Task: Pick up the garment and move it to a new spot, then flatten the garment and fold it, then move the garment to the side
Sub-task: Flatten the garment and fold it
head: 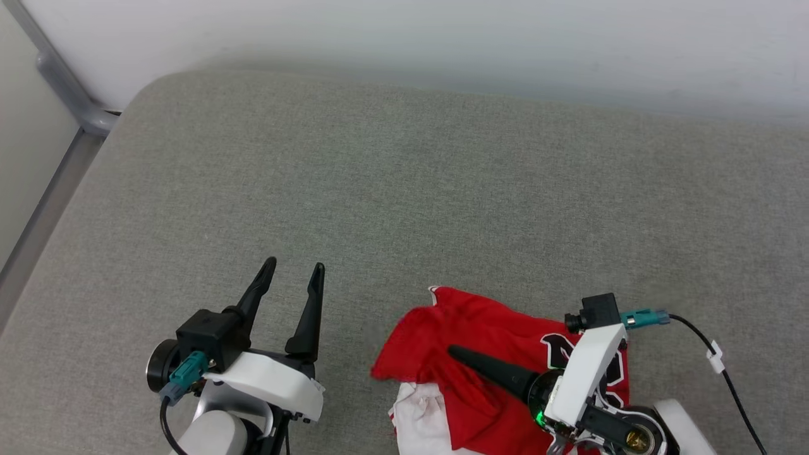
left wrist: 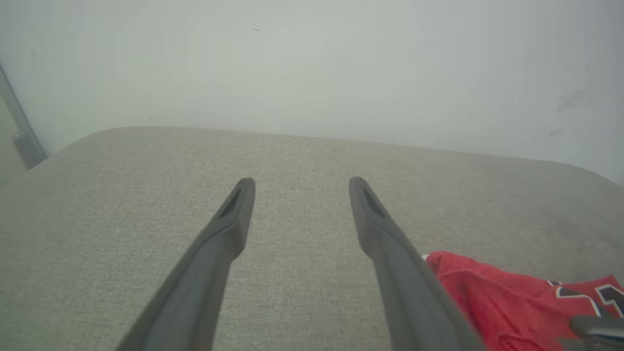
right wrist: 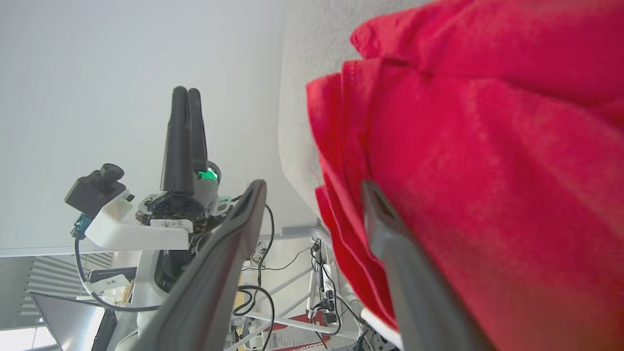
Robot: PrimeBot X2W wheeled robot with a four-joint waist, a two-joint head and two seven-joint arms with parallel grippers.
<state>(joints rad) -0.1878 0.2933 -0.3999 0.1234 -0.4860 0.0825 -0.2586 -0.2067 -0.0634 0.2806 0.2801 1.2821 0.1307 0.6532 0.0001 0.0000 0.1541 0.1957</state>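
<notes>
The garment point(head: 442, 335) lies bunched on the grey cushion point(head: 404, 189) at its near edge, red body uppermost with a white sleeve showing below. The right pincer point(right wrist: 313, 184) sits over it with its jaws spread wide, one finger against the red cloth and nothing clamped between them. The left pincer point(head: 296, 264) hovers beside the garment over bare cushion, spread wide and empty.

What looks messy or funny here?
The shirt is scrunched in a heap at the near edge of the grey cushion, its white sleeve bunched and its lettering half hidden.
</notes>
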